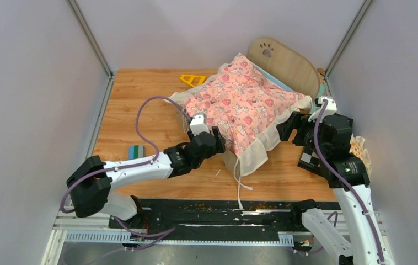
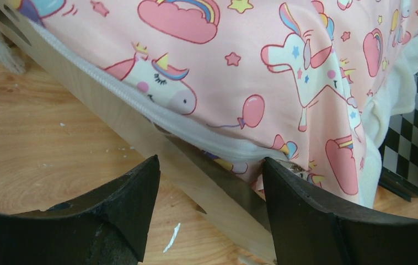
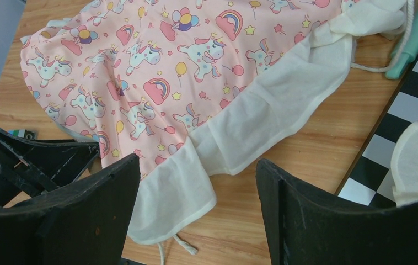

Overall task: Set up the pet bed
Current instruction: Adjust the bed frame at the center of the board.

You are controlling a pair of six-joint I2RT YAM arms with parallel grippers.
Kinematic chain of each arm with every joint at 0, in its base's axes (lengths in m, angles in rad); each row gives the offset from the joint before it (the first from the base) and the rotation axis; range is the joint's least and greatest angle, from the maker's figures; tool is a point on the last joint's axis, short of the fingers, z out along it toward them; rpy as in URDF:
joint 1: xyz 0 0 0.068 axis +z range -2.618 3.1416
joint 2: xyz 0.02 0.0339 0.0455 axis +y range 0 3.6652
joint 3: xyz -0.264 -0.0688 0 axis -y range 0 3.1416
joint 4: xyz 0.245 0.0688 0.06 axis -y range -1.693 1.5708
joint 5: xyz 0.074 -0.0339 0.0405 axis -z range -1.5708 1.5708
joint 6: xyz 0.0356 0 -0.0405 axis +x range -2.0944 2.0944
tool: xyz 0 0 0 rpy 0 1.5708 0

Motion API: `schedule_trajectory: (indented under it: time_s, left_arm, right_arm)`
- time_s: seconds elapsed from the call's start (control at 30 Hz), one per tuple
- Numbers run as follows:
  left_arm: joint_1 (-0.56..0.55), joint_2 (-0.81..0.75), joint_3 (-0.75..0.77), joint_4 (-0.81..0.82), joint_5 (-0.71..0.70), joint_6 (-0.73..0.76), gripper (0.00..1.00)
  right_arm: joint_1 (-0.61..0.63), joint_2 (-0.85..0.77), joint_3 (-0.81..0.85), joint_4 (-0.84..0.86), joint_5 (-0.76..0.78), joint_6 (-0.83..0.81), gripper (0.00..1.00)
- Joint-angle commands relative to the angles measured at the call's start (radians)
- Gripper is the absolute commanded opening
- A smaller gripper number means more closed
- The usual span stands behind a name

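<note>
**Two wide grippers flank the soft-topped pet bed (image 1: 287, 63)**

Both grippers stand open and hold nothing. The left gripper (image 2: 209, 182) straddles the bed's wooden side rail (image 2: 118, 118), with the edge of the pink quilt (image 2: 262, 61) just ahead of it. The right gripper (image 3: 198, 187) hovers over the table (image 3: 284, 182), and the quilt's cream ruffle (image 3: 262, 121) lies just ahead of it. The bed sits between the two, with the quilt draped crookedly over it. The quilt looks light, limp and quick to bunch, so a pinch at a ruffle corner seems best. The frame looks stiff and light, best taken by the rail.
</note>
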Motion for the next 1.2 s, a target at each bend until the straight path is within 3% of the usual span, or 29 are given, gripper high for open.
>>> schedule_trajectory:
  time_s: [0.0, 0.17, 0.43, 0.67, 0.87, 1.0, 1.17]
  left_arm:
    - [-0.003, 0.045, 0.101, -0.175, -0.112, -0.036, 0.72]
    - [0.016, 0.077, 0.129, -0.294, -0.139, -0.030, 0.69]
    - [0.202, -0.028, 0.023, -0.310, -0.054, 0.039, 0.39]
    - [0.382, -0.094, 0.072, -0.429, -0.006, 0.245, 0.29]
    - [0.521, -0.107, 0.126, -0.515, -0.015, 0.410, 0.27]
    - [0.595, -0.104, 0.135, -0.560, -0.096, 0.499, 0.27]
    - [0.674, -0.120, 0.108, -0.536, -0.049, 0.565, 0.29]
  right_arm:
    - [-0.002, -0.022, -0.003, -0.002, 0.017, -0.022, 0.77]
    - [-0.002, -0.025, -0.006, -0.009, 0.021, -0.026, 0.77]
    - [-0.002, -0.030, -0.016, 0.000, 0.020, -0.021, 0.77]
    - [-0.003, -0.030, -0.019, 0.004, 0.019, -0.019, 0.77]
    - [-0.002, -0.010, -0.012, 0.008, 0.013, -0.022, 0.77]
    - [-0.003, -0.009, -0.017, 0.011, 0.035, -0.027, 0.77]
    - [-0.002, 0.040, -0.012, 0.070, 0.110, -0.101, 0.82]
